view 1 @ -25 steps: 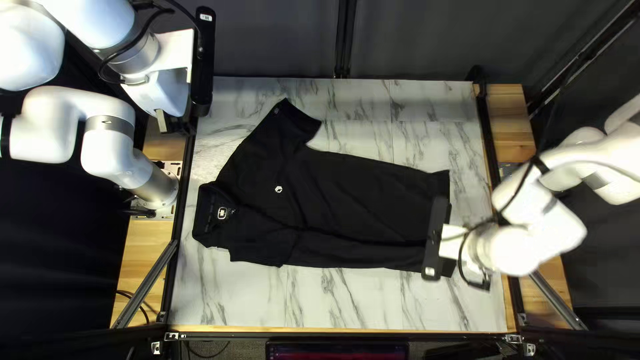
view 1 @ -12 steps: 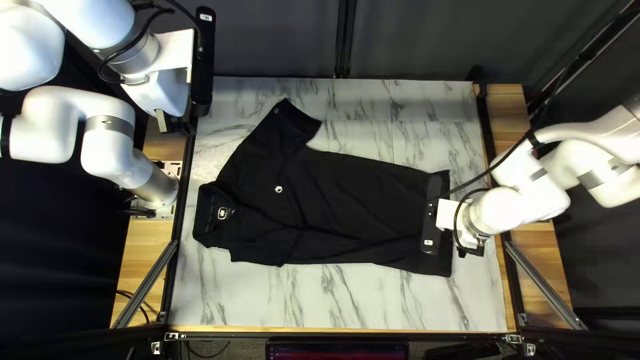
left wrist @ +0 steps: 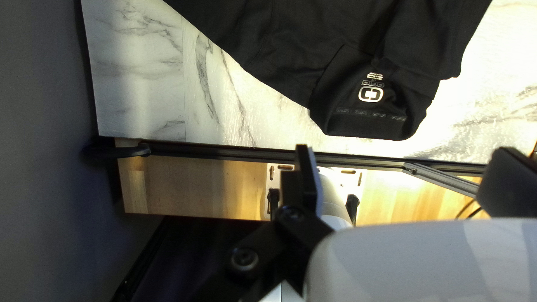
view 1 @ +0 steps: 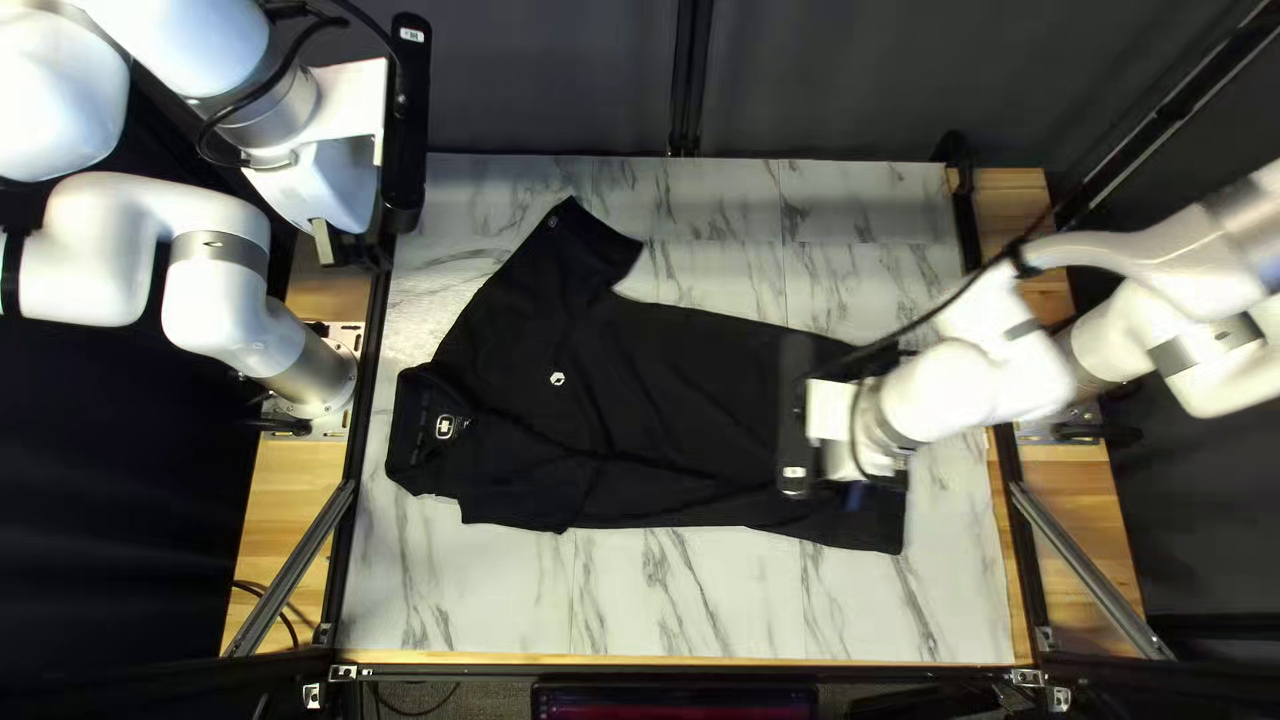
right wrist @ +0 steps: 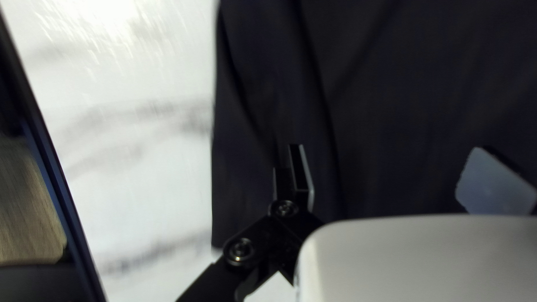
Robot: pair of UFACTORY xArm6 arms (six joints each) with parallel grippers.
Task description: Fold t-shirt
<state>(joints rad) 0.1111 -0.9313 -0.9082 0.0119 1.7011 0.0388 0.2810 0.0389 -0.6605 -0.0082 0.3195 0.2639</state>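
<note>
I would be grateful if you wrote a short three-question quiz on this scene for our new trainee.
1. True or false: the left gripper's jaws are open.

2. Which gripper is over the shirt?
A) only the left gripper
B) only the right gripper
C) both

3. Short answer: which end of the shirt, collar or hem, lies nearer the left arm's base?

Key: 1. True; 2. B; 3. The collar.
</note>
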